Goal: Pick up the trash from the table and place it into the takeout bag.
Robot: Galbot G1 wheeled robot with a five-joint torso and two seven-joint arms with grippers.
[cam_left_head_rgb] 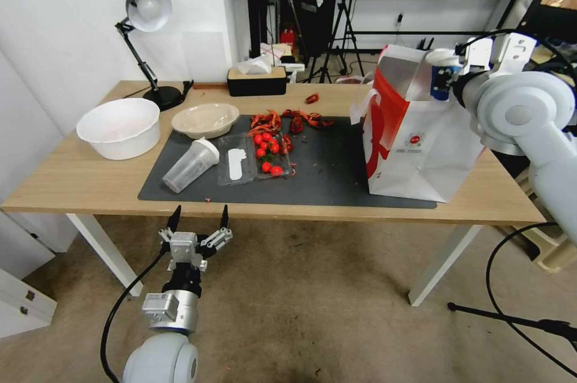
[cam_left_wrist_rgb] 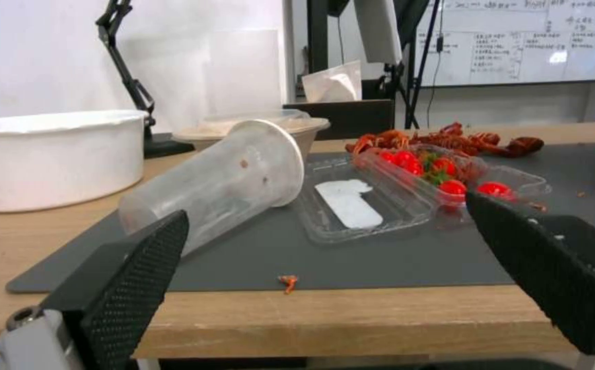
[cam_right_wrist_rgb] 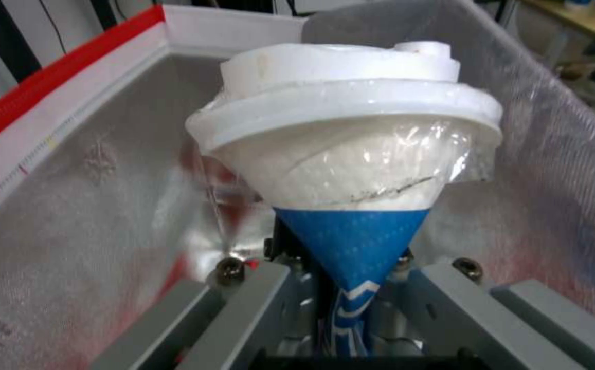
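Right gripper [cam_left_head_rgb: 448,79] clamps paper cup [cam_left_head_rgb: 443,70] over takeout bag [cam_left_head_rgb: 421,148] mouth; left gripper [cam_left_head_rgb: 199,219] spread wide below table [cam_left_head_rgb: 78,181] edge; tomatoes [cam_left_head_rgb: 266,148] in clear tray [cam_left_head_rgb: 255,160].

takeout bag [cam_left_head_rgb: 421,148] floor hidden, right claw [cam_right_wrist_rgb: 352,308] tips hidden behind paper cup [cam_right_wrist_rgb: 345,154]

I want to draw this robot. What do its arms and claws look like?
Both arms are smooth, rounded and pale grey-white. The left claw has a silvery metal base, two pointy black fingers with bumpy, dotted pads, and a black cable looping beside it. The right claw sits on a chunky round joint with black cables, its frame grey with bolts.
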